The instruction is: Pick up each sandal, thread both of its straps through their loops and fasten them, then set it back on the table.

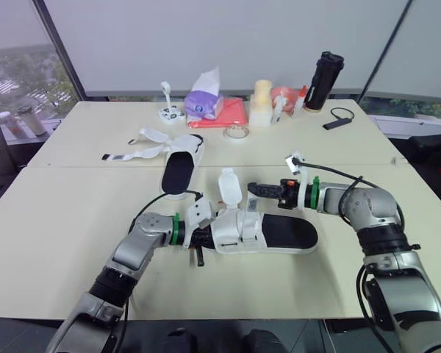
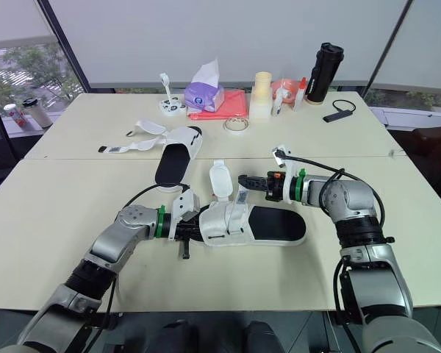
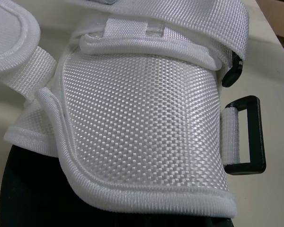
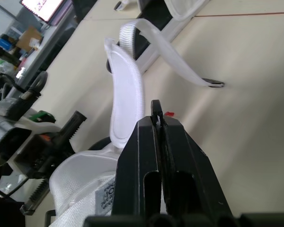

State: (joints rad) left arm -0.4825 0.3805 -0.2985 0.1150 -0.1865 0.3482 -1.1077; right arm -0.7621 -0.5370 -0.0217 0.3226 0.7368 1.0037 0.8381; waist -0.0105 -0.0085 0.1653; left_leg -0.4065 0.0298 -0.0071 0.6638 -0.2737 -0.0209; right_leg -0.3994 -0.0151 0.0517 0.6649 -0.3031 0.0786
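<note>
The near sandal (image 1: pixel 268 234), white woven upper on a black sole, lies flat on the table in front of me. One of its straps (image 1: pixel 228 188) stands upright and loose. A black loop (image 3: pixel 246 136) shows at the side of the upper in the left wrist view. My left gripper (image 1: pixel 198 237) is pressed against the sandal's left end, and the upper hides how it stands. My right gripper (image 1: pixel 253 189) hovers just right of the upright strap, shut with nothing between its fingers (image 4: pixel 157 124). The second sandal (image 1: pixel 182 165) lies farther back with both straps (image 1: pixel 141 145) spread out undone.
Along the far side stand a purple tissue box (image 1: pixel 203 103), a red folder (image 1: pixel 229 112), a tape roll (image 1: pixel 237 132), yellow cups (image 1: pixel 261 103), a black bottle (image 1: pixel 325 81) and a small black device with a cable (image 1: pixel 339 118). A white gadget (image 1: pixel 169 112) sits back left.
</note>
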